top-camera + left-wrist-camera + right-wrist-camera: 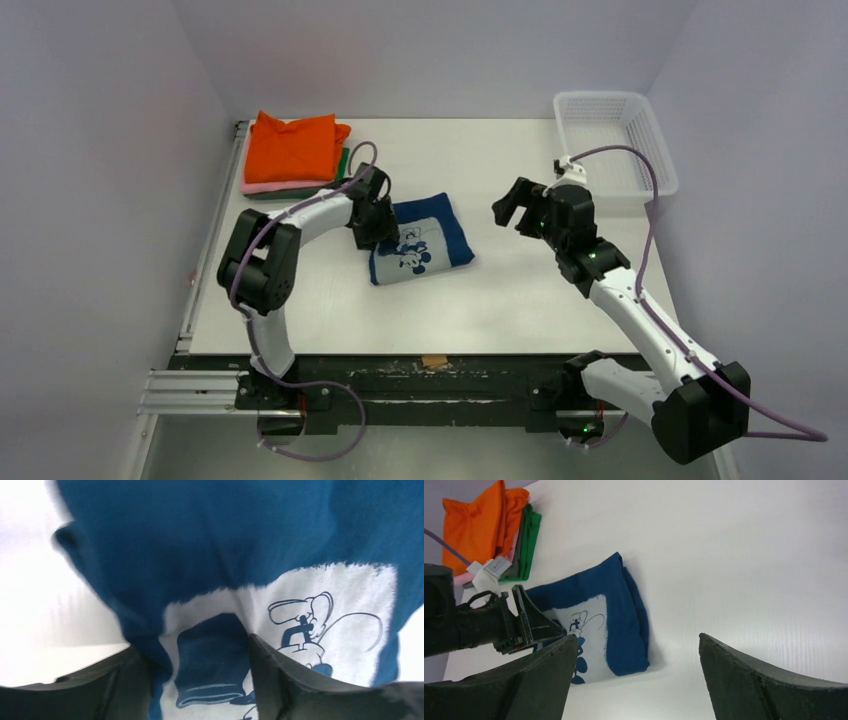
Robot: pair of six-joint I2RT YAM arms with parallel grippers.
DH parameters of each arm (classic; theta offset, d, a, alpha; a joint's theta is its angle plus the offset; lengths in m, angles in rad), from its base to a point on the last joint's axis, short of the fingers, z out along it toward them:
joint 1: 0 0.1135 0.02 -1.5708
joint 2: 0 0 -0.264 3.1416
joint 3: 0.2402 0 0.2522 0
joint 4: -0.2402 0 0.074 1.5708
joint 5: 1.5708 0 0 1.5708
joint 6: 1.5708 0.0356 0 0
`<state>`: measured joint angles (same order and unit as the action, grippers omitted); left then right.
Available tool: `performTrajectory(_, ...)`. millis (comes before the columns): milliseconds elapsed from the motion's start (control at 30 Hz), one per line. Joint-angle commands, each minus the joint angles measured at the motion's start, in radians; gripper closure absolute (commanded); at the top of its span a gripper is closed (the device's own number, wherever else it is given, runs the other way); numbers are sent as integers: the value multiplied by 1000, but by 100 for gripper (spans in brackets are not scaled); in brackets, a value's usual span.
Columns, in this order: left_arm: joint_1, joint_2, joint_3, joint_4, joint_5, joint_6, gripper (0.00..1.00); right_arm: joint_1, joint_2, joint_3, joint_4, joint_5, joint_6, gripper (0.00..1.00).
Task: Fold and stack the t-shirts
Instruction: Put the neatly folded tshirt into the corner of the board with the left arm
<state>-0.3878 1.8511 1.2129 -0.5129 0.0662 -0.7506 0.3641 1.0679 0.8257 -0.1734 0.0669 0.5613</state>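
Evidently limp, the navy t-shirt [440, 228] wants pinching through its folded edge; left jaws straddle it, grip unclear, right jaws gape empty.

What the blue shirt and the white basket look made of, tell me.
Blue shirt: soft cloth, likely cotton, matte; it lies folded with limp, creased edges. Basket: probably white plastic, stiff; its regular mesh walls stand upright and hold their shape.
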Motion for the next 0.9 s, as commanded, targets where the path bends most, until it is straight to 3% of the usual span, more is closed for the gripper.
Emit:
performTrajectory(0,-77,123,123,-103,-53,-10,52,-2,-58,-18,-17,117,-19,10)
performTrajectory(67,-93,173,200,-168,-63,13,71,-2,-70,-22,-14,122,-24,10)
performTrajectory(167,-110,220,305,-274,-184,49,100,-3,-78,-25,-14,130,-34,10)
performTrajectory(300,-110,233,442,-354,-373,154,100,-2,-77,-30,-1,126,-43,11)
performTrajectory(500,-104,293,641,-350,-655,454,100,-2,-74,-42,33,125,-60,12)
performTrajectory(667,-103,290,672,-191,-830,728,100,-2,-75,-49,52,152,-72,12)
performTrajectory(867,-40,249,722,-41,-817,945,100,-3,-67,-57,72,183,-81,12)
